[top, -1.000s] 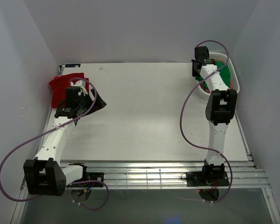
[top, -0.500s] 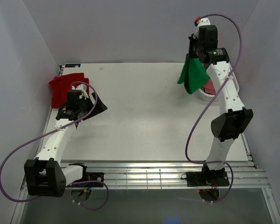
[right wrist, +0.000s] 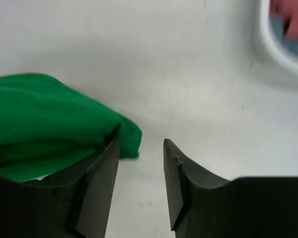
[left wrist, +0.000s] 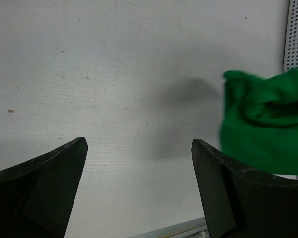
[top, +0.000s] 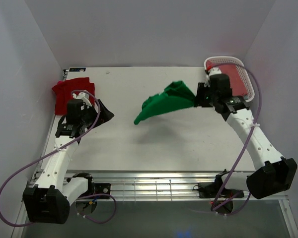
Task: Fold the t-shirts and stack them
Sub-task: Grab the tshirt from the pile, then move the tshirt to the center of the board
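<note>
Spreading leftward from the right gripper, the green t-shirt was seen stretched above the middle of the table. Its shadow was thrown on the bare surface beneath, so it was judged to be in the air, not yet laid flat. In the right wrist view the fingers were parted, with table showing between them. The cloth was bunched against the outer side of one finger, not pinched, and that pincer was therefore taken to be open. The shirt was apparently being cast toward the centre, where room for folding was offered.

The red t-shirt lay folded in the far left corner, well apart, and was judged to be kept there as the base of the stack. The left gripper was held over the table near it, fingers wide apart and empty, probably so that an edge of the green cloth could be taken. Something reddish was seen in the white basket at the far right, but what it was could not be told.
</note>
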